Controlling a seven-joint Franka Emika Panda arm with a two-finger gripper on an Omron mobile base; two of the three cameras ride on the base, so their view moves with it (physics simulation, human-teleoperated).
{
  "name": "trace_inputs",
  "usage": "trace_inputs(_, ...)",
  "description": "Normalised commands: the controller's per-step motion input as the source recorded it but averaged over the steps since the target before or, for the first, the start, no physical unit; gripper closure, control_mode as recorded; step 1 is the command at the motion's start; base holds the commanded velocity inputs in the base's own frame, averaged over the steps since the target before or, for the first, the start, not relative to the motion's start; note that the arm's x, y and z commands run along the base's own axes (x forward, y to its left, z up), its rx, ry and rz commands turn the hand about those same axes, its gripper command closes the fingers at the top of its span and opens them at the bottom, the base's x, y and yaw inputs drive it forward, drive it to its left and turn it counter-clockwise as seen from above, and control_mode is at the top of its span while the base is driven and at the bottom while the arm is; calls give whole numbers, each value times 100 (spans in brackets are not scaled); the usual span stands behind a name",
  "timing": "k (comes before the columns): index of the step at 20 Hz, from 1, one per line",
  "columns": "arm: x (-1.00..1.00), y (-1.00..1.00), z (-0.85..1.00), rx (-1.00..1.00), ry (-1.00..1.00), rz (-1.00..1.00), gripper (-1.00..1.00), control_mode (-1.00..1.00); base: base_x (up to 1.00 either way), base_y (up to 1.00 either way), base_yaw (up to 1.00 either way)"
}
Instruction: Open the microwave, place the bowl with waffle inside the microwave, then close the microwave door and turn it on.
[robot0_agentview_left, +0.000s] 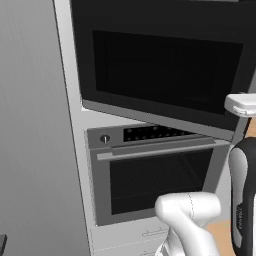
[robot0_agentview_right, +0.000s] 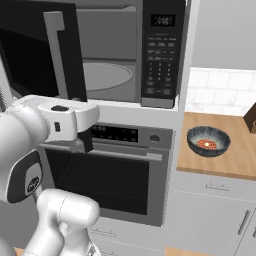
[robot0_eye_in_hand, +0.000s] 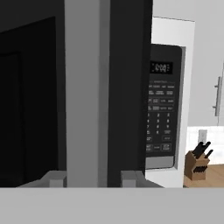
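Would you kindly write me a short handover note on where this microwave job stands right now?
Claw: fingers either side of the microwave door's grey handle; whether they press it I cannot tell.
Microwave door: only partly open; turntable bare.
Bowl with the waffle: on the wooden counter right of the microwave, untouched.
Under way: door opening.
Left: finish opening the door, free the handle, fetch the bowl, set it on the turntable, close the door, start it at the keypad.
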Motion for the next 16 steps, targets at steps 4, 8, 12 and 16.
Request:
trace_inputs(4,-48,0,0,-3,5,0,100,-100,0,0,0)
trace_inputs(8,-51,0,-1,-4,8,0,100,-100,0,0,0)
trace_inputs(12,-42,0,0,-3,6,0,100,-100,0,0,0)
trace_inputs(16,-44,7,0,-3,1,5,100,-100,0,0,0)
